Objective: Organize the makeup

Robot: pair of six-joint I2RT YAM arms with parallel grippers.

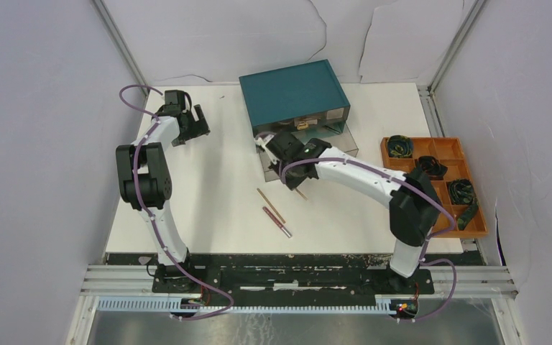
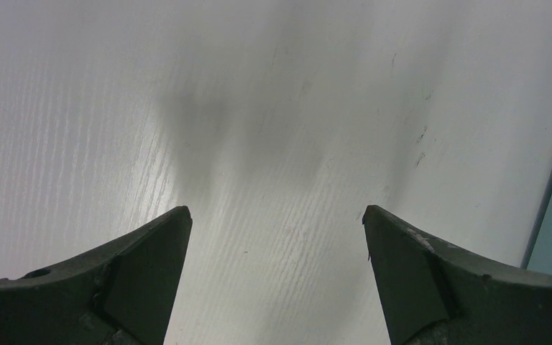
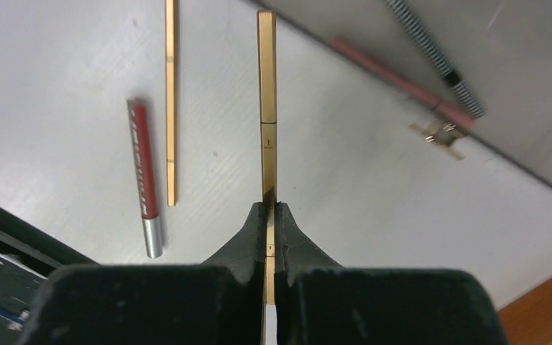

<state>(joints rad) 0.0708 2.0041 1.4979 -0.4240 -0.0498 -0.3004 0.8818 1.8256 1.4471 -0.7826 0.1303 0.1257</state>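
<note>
My right gripper [image 3: 269, 205] is shut on a thin gold pencil [image 3: 267, 86] that sticks out straight ahead of the jaws, well above the white table. To its left on the table lie a second gold pencil [image 3: 171, 108] and a red tube with a silver cap [image 3: 144, 176]. From above, the right gripper [image 1: 287, 171] is in front of the open clear drawer [image 1: 346, 144], and the two loose items [image 1: 273, 212] lie nearer to me. A pink pencil [image 3: 395, 75] and a striped pencil [image 3: 431, 50] lie inside the drawer. My left gripper [image 2: 277, 212] is open over bare table.
The teal drawer box [image 1: 295, 93] stands at the back centre. An orange tray [image 1: 438, 147] with black coiled items sits at the right edge. The left arm [image 1: 198, 122] is at the back left. Walls close in the table on three sides.
</note>
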